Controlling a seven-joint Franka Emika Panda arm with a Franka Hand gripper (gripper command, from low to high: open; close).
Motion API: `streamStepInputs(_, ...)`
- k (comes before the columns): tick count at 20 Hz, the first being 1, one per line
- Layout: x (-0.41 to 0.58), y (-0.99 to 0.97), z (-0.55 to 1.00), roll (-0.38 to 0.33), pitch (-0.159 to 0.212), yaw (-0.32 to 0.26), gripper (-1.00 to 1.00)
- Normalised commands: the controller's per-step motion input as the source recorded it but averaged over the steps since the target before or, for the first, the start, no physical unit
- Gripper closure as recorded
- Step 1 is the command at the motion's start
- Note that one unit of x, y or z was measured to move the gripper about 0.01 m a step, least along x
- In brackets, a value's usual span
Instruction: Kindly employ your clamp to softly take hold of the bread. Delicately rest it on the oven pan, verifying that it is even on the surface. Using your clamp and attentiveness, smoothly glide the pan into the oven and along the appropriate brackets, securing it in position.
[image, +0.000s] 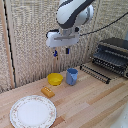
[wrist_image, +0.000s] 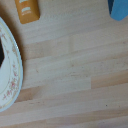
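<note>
Overhead, the gripper hangs well above the wooden surface, its blue-tipped fingers apart and holding nothing. Below it and a little toward the exterior view's left, the bread lies flat on the surface, just beside the plate and near the yellow bowl. The oven pan juts from the oven, well apart.

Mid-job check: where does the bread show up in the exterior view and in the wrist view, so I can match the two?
Exterior view: the bread lies on the table, between the yellow bowl and the plate.
Wrist view: the bread is at a corner of the picture, cut by the edge.
Shared landmark: the plate's patterned rim.
</note>
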Motion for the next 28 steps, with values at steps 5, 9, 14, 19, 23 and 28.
streamStepInputs(5,0.091,0.61,-0.24,-0.116,0.022,0.001,-1.00)
streamStepInputs(9,0.116,0.72,-0.24,-0.129,0.006,0.000,-1.00)
streamStepInputs(14,0.129,0.55,-0.22,-0.105,0.020,0.024,-1.00)
streamStepInputs(19,0.216,0.36,-0.32,-0.103,0.031,0.186,-1.00)
streamStepInputs(23,0.336,0.06,-0.34,-0.063,0.027,0.279,-1.00)
streamStepInputs(28,0.325,0.02,-0.28,-0.047,0.030,0.275,-1.00)
